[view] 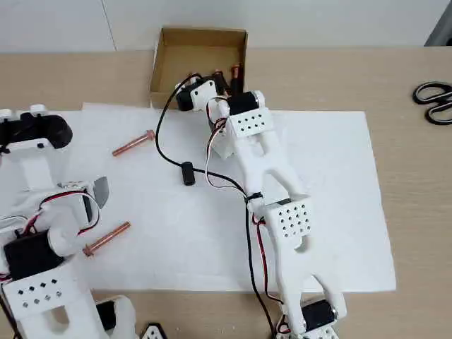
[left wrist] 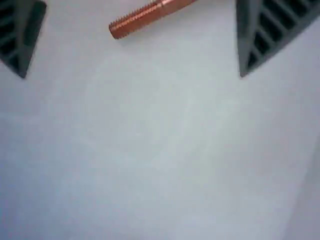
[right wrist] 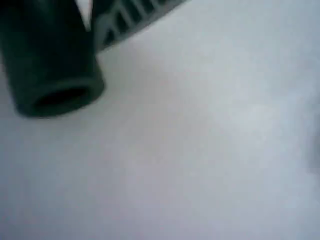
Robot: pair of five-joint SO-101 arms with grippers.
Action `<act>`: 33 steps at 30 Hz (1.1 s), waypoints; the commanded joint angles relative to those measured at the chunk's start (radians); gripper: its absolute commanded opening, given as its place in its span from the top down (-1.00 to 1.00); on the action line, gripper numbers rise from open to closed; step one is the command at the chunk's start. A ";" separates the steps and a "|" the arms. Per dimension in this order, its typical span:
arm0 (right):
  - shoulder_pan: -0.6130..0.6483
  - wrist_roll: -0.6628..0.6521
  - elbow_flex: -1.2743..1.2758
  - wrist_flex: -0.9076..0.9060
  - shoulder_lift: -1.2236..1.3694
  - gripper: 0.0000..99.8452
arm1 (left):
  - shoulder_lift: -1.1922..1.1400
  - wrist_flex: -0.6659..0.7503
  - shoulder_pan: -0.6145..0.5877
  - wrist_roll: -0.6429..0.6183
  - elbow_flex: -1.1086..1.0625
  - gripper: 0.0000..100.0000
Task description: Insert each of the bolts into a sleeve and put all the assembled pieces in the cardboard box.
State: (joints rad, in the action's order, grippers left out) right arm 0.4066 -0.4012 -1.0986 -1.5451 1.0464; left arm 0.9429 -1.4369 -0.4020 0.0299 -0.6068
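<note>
Pickup of the copper-coloured threaded metal bolt [left wrist: 150,15] is seemingly being prepared: the left end effector [left wrist: 132,75] is being held spread with that bolt just ahead, so advancing and closing are being called for.

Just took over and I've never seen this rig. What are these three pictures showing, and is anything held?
Two robot arms sit side by side at a table. The high view looks down from a fixed camera; the other two come from cameras on each arm's wrist. On the white sheet lie a copper bolt, a second bolt and a black sleeve; the cardboard box holds copper-topped pieces. The left gripper is open and empty, a threaded bolt end ahead. The right wrist view shows a dark sleeve up close; whether it is gripped, I cannot tell.
</note>
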 commanded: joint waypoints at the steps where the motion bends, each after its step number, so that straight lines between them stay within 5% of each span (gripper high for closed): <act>1: -0.015 -0.002 -0.038 0.015 -0.007 0.73 | 0.014 -0.005 -0.002 -0.006 0.015 0.49; 16: -0.074 0.005 -0.074 -0.045 -0.025 0.86 | 0.014 -0.005 0.002 -0.006 0.015 0.49; 23: -0.119 0.149 -0.193 -0.191 -0.101 0.86 | 0.014 -0.005 0.002 -0.006 0.015 0.49; 33: -0.134 0.287 0.219 -0.196 -0.444 0.86 | 0.014 -0.005 0.002 -0.006 0.016 0.49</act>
State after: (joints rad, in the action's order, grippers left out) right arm 0.2777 -0.1312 -0.9759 -1.7231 0.8055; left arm 0.9429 -1.4369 -0.4020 0.0299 -0.6068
